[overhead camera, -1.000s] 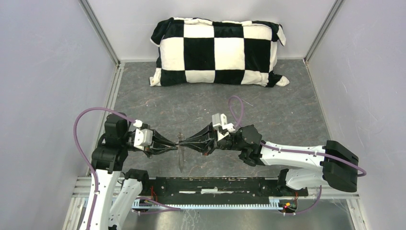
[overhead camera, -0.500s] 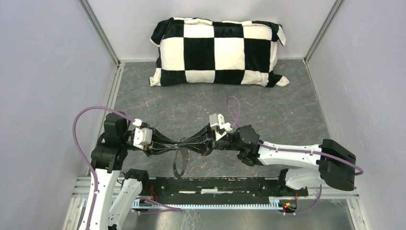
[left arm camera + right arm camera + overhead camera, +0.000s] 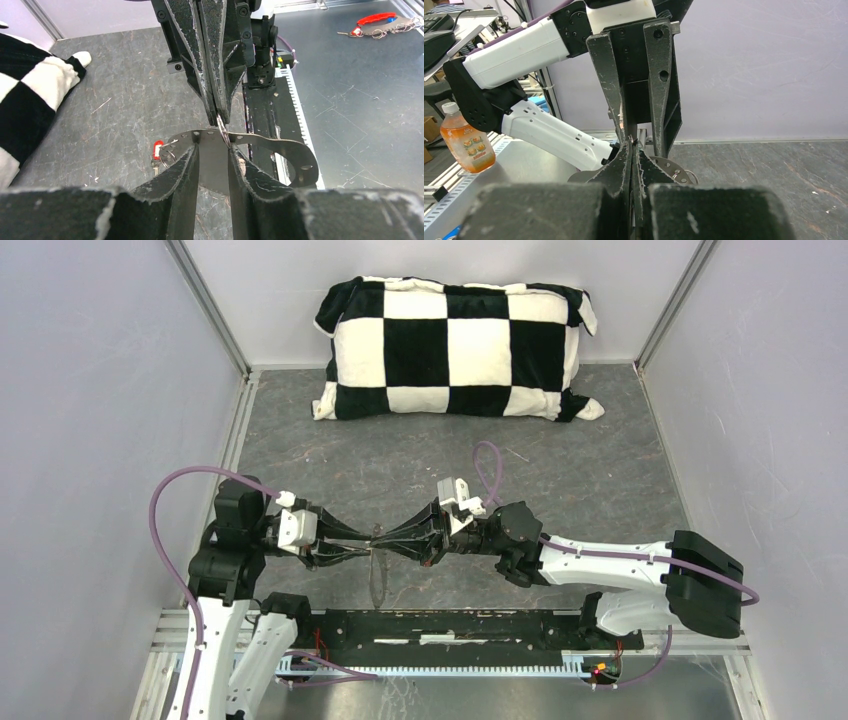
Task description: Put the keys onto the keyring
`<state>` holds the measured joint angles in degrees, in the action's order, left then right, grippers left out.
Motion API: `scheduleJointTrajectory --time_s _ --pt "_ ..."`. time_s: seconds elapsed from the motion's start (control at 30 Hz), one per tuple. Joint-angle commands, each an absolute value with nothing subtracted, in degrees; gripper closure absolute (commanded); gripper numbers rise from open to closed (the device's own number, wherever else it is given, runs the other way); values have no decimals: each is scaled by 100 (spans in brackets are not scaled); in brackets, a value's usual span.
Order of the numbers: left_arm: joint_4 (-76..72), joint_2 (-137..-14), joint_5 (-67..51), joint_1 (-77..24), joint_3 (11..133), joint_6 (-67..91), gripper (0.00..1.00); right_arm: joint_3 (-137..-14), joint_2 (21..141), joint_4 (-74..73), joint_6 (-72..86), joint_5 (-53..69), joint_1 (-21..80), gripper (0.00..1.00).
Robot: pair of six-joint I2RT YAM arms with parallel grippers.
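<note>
Both arms meet tip to tip, well above the grey table (image 3: 600,460) and just behind the black front rail (image 3: 450,625).

- The right gripper (image 3: 218,117) has its fingers pressed together. They pinch the top edge of the keyring (image 3: 265,141), where a small wire ring (image 3: 223,136) sits on the band.
- The keyring hangs off that grip, clear of the table. From above it is edge-on and shows only as a thin dark sliver below the tips.
- The left gripper (image 3: 214,150) has its fingers apart, one on either side of the pinch point, tips level with the band. Their own bulk hides the middle stretch, so I can't tell whether they touch it.
- The red key (image 3: 157,150) is at the band's left end, beside a little ring. It looks attached, though I'm not certain.
- From the right wrist, the closed fingers block most of the keyring; only a holed piece shows past them.

Around:
- A chequered pillow (image 3: 455,345) lies against the back wall, well apart.
- An orange drink bottle (image 3: 466,145) stands on a side bench.
- A red-handled bunch of rings (image 3: 380,21) lies on the metal bench beyond the rail.
</note>
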<state>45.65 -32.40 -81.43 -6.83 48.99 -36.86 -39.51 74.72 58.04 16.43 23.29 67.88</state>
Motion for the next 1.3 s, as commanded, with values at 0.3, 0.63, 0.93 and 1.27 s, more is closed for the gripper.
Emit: scheduleJointTrajectory --time_s 0.3,0.63,0.93,1.27 --pt "4435 -3140 -8121 -659 4957 -3410 64 -3871 7214 6021 1471 2130 6809 100" --pt "4450 -3144 -8174 -664 5036 -3380 63 -3902 7247 5977 1408 2066 6796 100" --pt "4461 -3278 -8300 -660 5154 -3226 76 -3955 7376 6113 1502 2096 6798 100" --pt "4460 -3251 -8406 -659 5074 -3254 91 -3920 7484 6504 1751 2052 6816 100"
